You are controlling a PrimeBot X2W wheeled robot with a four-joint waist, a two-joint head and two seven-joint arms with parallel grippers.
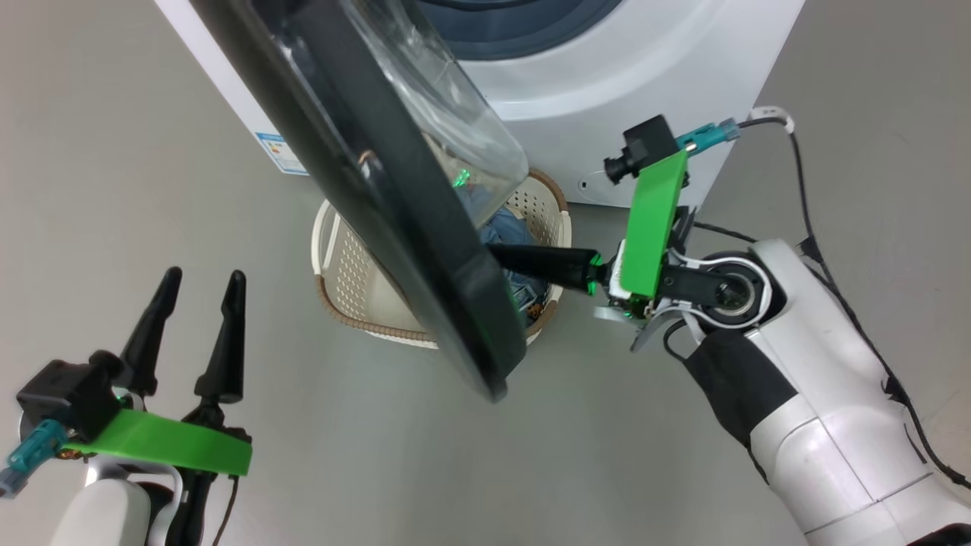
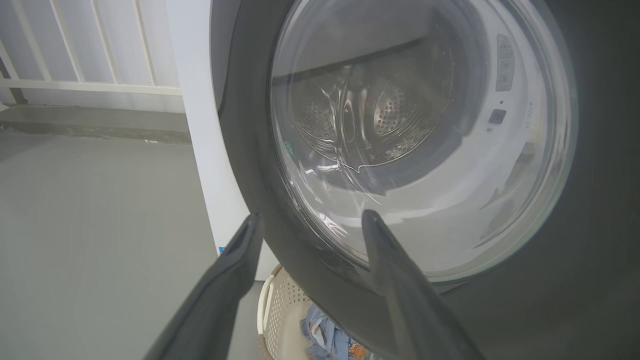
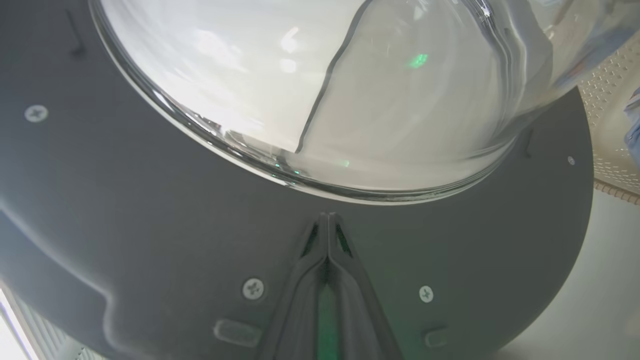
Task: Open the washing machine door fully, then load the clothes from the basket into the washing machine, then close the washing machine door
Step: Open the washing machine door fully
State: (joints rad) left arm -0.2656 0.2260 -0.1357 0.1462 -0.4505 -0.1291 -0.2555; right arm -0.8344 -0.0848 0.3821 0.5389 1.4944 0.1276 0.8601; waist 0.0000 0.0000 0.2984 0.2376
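Note:
The washing machine (image 1: pixel 645 68) stands at the top of the head view. The washing machine door (image 1: pixel 394 220) is swung partly out, its black rim edge-on to me and its glass bowl (image 1: pixel 447 114) bulging right. My right gripper (image 1: pixel 502 256) is shut, tips pressed flat to the door's inner rim (image 3: pixel 200 225) just below the glass; the right gripper (image 3: pixel 327 218) holds nothing. The basket (image 1: pixel 341 265) sits on the floor under the door with the blue clothes (image 1: pixel 507 227) in it. At lower left my left gripper (image 1: pixel 201 287) stands open and empty, facing the door's outer face (image 2: pixel 590 200).
Through the glass (image 2: pixel 425 150) the steel drum (image 2: pixel 390 110) shows. A white railing (image 2: pixel 90 85) and a low step run along the back left. Grey floor (image 1: pixel 114 189) lies open to the left of the machine. A black cable (image 1: pixel 804 197) trails on the right.

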